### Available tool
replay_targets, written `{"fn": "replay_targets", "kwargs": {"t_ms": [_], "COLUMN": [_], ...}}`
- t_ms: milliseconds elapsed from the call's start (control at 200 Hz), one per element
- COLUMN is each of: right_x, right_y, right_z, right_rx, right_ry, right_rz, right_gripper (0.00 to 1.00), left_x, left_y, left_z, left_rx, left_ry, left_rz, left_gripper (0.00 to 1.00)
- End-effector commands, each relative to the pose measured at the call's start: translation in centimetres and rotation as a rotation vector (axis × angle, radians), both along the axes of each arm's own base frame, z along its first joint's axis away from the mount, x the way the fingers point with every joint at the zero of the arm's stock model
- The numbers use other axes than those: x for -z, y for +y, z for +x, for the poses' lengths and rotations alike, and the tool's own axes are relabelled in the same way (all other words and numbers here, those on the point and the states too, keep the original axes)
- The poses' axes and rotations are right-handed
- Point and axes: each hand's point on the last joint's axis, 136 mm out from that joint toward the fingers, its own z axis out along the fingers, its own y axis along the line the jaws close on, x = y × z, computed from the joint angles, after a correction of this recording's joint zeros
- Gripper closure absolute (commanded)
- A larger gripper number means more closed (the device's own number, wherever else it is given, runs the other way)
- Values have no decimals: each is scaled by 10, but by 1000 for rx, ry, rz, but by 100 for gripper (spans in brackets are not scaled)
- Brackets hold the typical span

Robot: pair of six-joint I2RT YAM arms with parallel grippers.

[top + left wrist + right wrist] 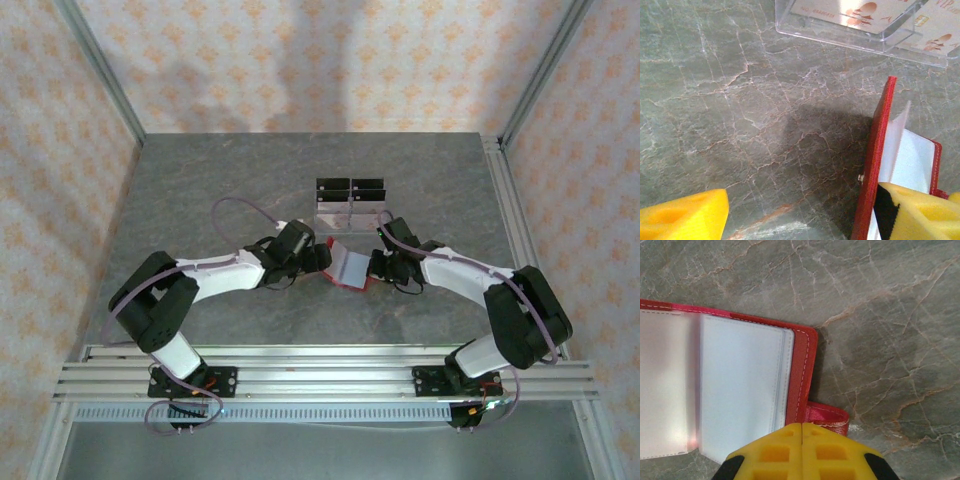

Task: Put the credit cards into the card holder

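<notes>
Locate the card holder (345, 268) on the table (220, 180), between the two grippers and just near of the clear stand (350, 208), opened like a book with pale sleeves (740, 390) exposed. Note the left gripper (800, 212) spread wide and gripping nothing: one yellow finger (922, 210) set against the inner face of the left cover (875, 160), judged to prop that cover upright and leave the sleeves reachable. Note the right gripper (802, 430) fully closed with nothing visible between its fingers, placed over the edge of the right half beside the strap (827, 416), probably to pin that half flat; treat actual contact as unconfirmed. Find the credit cards (855, 11) inside the clear stand, far of the holder and apart from it; treat sleeve contents as undetermined. Expect obstruction from the stand's clear wall and black blocks (335, 188) during card pickup, and from both grippers crowding the holder. Free one gripper before fetching a card.
</notes>
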Motion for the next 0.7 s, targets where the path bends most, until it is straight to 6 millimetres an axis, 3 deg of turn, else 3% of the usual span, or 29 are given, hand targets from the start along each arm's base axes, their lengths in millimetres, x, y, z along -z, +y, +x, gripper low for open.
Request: {"fn": "replay_targets", "kwargs": {"t_ms": [0,400,596,696], "right_x": [8,-2,-8,-16], "right_y": [-11,-10,-5,-3], "right_z": [0,2,3,3], "right_rx": [13,-5,-27,-32], "right_ry": [0,-12,-11,-18], "right_rz": [-48,-37,-22,-7], "right_gripper": [100,93,69,64], "left_x": [3,8,8,8], "left_y": [5,15,19,22], "left_z": [6,-3,-12,-19], "left_rx": [-8,-31,-44,-51], "left_ry": [1,2,7,9], "left_rz": [40,26,1,-10], "left_gripper": [28,55,62,62]}}
